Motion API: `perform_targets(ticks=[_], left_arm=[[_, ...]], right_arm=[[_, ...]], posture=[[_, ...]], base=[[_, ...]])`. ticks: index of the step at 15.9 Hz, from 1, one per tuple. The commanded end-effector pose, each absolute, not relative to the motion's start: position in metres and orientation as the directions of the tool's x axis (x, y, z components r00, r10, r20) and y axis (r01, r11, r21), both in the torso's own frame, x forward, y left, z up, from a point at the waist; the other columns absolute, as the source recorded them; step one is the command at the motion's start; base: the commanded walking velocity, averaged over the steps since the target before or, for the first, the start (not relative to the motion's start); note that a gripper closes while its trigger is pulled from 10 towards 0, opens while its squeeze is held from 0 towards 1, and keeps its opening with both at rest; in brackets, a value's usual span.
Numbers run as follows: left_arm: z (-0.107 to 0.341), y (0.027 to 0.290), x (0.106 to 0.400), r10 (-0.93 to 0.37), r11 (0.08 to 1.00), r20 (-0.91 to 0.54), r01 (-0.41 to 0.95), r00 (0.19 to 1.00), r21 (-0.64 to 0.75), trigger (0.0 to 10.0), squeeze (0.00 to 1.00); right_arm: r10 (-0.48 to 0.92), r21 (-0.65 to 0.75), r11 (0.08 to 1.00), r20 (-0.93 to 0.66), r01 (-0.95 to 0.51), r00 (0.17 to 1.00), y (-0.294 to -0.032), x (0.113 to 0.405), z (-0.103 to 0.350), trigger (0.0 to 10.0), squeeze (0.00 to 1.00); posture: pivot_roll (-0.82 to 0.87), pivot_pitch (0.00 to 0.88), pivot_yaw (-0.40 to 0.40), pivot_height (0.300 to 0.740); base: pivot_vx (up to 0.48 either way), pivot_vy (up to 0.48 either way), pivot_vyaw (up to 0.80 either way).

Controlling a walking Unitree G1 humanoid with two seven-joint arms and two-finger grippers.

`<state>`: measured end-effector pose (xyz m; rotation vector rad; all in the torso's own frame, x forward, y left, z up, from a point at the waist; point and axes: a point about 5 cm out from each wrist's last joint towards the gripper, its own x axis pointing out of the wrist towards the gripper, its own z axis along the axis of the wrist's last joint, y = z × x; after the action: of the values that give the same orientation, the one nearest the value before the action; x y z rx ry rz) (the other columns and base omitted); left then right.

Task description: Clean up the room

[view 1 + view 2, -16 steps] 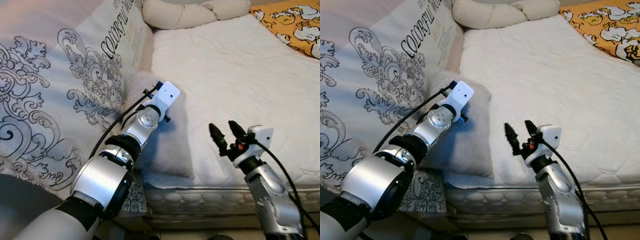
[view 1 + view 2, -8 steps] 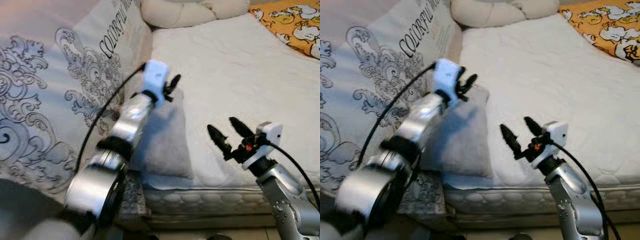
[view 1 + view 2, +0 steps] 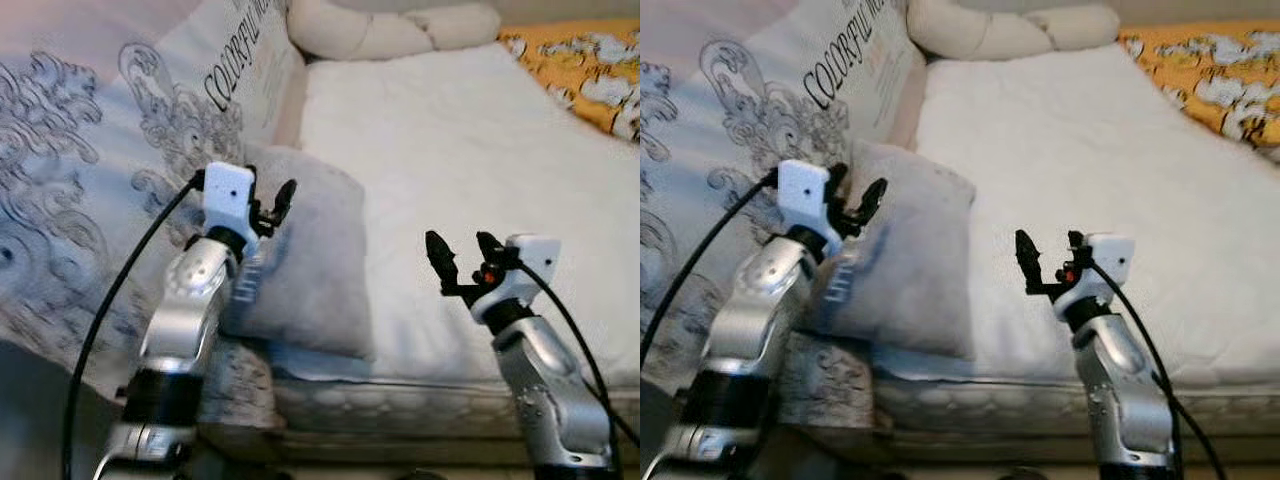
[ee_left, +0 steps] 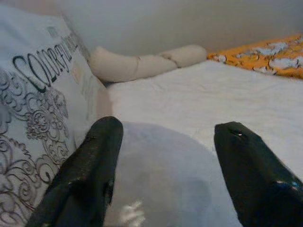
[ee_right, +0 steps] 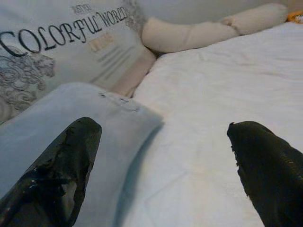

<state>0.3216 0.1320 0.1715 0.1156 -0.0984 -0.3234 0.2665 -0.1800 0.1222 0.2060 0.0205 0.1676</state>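
Pillow tidy-up, with both grippers empty and nothing in hold.

Grey pillow point(image 3: 305, 265) lies at the near left edge of the white mattress point(image 3: 470, 150), propped against the patterned bedding point(image 3: 120, 150) at its 9 o'clock. My left gripper point(image 3: 270, 205) sits at its upper left corner, fingers spread, close to the fabric but I judge not pinching it. My right gripper point(image 3: 460, 258) hovers at the pillow's 3 o'clock, apart from it, fingers spread too. Next I need to draw my open grippers back from the pillow and leave it in place. Count: one grey pillow, one long cream bolster point(image 3: 385, 30) at 12 o'clock, one orange printed cover point(image 3: 590, 70) at 2 o'clock.
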Motion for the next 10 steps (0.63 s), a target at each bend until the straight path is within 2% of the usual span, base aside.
perform_targets(ticks=[1,5,8,10], left_arm=[[0.175,0.128,0.317,-0.327,0.933,0.065,0.311,0.943,0.181,10.0,0.81],[0.172,0.135,0.308,-0.277,0.952,0.032,0.270,0.960,0.146,10.0,0.80],[0.157,0.148,0.297,-0.189,0.973,-0.017,0.189,0.982,0.131,10.0,0.81],[0.150,0.155,0.293,-0.162,0.977,-0.042,0.166,0.986,0.134,10.0,0.80]], right_arm=[[0.127,0.189,0.975,-0.017,-0.121,0.992,-0.183,0.267,0.121,10.0,0.00],[0.037,0.151,0.988,-0.020,-0.033,0.999,-0.182,0.270,0.128,10.0,0.00],[0.050,0.070,0.997,-0.056,-0.046,0.997,-0.178,0.258,0.118,10.0,0.00],[0.028,0.089,0.996,-0.066,-0.022,0.997,-0.179,0.255,0.117,10.0,0.00]], posture=[[-0.07,0.000,0.071,0.740],[-0.10,0.000,0.072,0.740],[-0.10,0.000,0.049,0.740],[-0.11,0.000,0.051,0.740]], base=[[0.000,-0.480,0.00],[0.000,-0.465,0.00],[0.000,-0.464,0.00],[0.000,-0.463,0.00]])
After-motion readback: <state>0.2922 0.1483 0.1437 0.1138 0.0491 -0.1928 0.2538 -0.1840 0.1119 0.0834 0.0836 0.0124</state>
